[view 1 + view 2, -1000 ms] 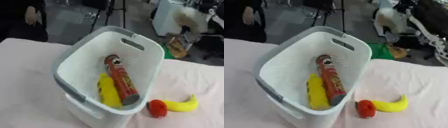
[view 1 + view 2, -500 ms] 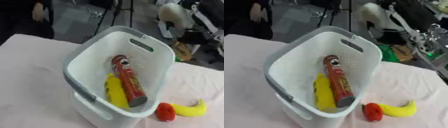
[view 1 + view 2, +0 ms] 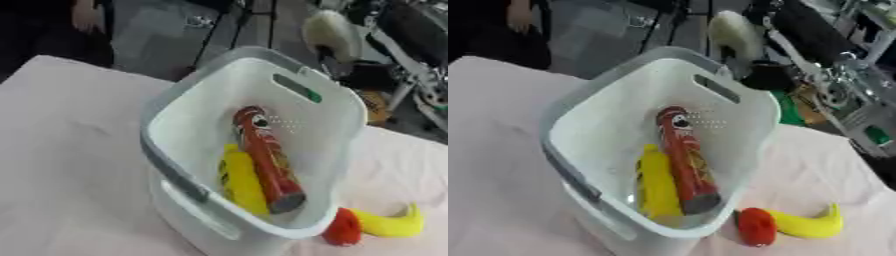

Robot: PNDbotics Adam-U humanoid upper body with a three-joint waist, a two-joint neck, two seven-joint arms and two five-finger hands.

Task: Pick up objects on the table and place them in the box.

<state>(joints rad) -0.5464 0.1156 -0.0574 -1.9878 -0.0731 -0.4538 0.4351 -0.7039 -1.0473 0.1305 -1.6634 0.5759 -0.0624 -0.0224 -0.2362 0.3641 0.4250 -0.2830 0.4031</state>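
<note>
Only right hand in view, so left finger state cannot be told. Box holds red tube and yellow bottle. Banana and red object, possibly fruit, await beside it.

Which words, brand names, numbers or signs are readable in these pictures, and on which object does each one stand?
No text can be read in either view.
Red can in the white basket: a printed design near its top, too blurred to read.
Yellow bottle beside it: dark marks, not readable.
Banana and red object on the table: no lettering visible.
</note>
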